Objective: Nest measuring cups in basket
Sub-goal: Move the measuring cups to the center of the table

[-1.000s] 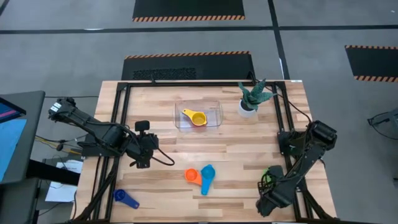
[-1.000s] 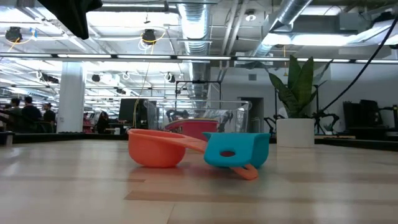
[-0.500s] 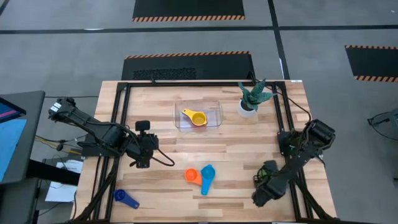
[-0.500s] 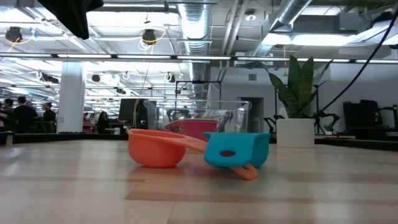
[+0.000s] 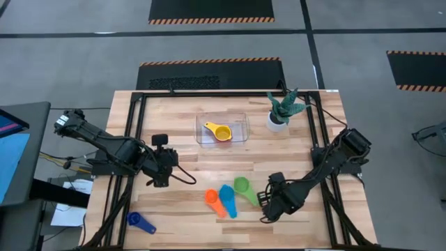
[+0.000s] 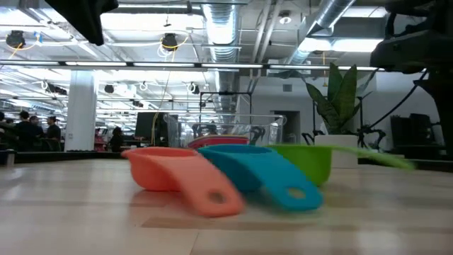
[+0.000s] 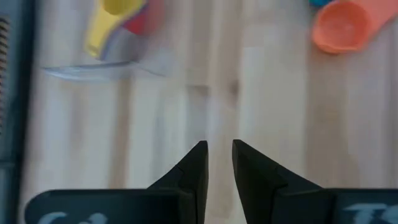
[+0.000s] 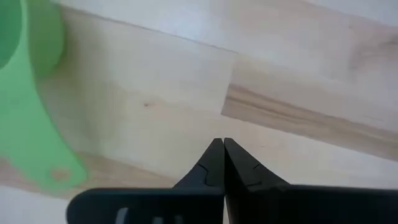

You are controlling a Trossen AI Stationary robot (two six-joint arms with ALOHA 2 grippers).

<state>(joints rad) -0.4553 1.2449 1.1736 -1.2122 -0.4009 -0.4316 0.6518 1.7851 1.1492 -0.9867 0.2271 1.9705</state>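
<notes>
Since a second earlier, the right gripper (image 5: 268,208) had swung in from the table's five o'clock corner, and a green cup (image 5: 243,187) now lay beside the teal cup (image 5: 227,197) and orange cup (image 5: 212,199). Its fingers were pressed shut, empty, just beside the green handle. The left gripper (image 5: 159,178) waited at nine o'clock, narrowly parted, empty. The basket (image 5: 239,117) at twelve o'clock held a yellow cup (image 5: 220,131) over a half-hidden red one. A dark blue cup (image 5: 140,222) lay at seven o'clock.

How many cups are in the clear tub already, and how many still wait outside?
Done: the yellow cup lies in the basket, over something red. In hand: nothing; the right gripper sits shut beside the green cup. Left: green, teal cup, orange cup, blue cup.
</notes>
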